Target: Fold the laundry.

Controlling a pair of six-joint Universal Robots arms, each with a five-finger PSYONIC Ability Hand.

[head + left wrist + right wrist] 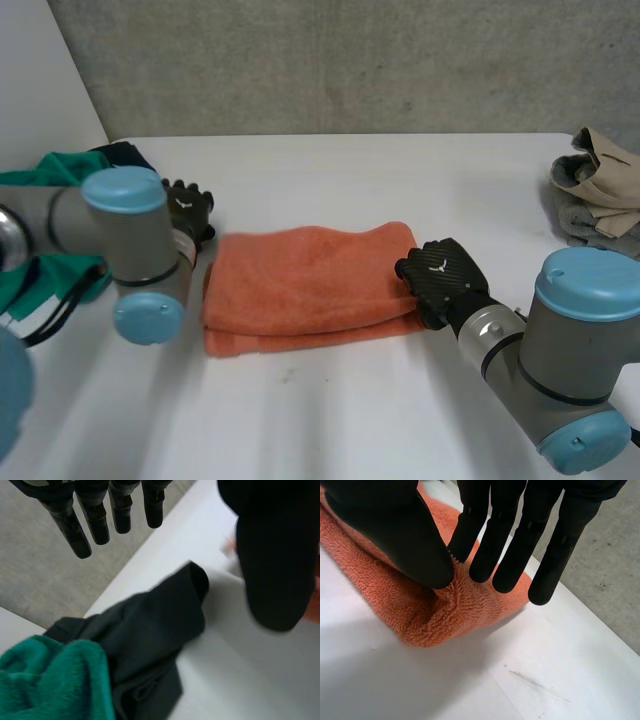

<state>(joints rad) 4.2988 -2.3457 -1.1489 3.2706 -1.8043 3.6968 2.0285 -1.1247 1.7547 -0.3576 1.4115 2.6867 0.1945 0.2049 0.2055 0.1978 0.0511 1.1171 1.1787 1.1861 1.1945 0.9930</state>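
Now the orange towel (300,285) lies lengthwise left to right.

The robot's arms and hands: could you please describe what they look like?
The left arm and right arm are grey tubes with round light-blue caps. The left hand and right hand are black, each with a small white mark on its back.

One orange towel (305,285) lies on the one white bench (350,420). Far left are two pieces: one green cloth (50,680) and one black garment (150,630). Far right are two more, one beige garment (605,170) and one grey garment (580,222).
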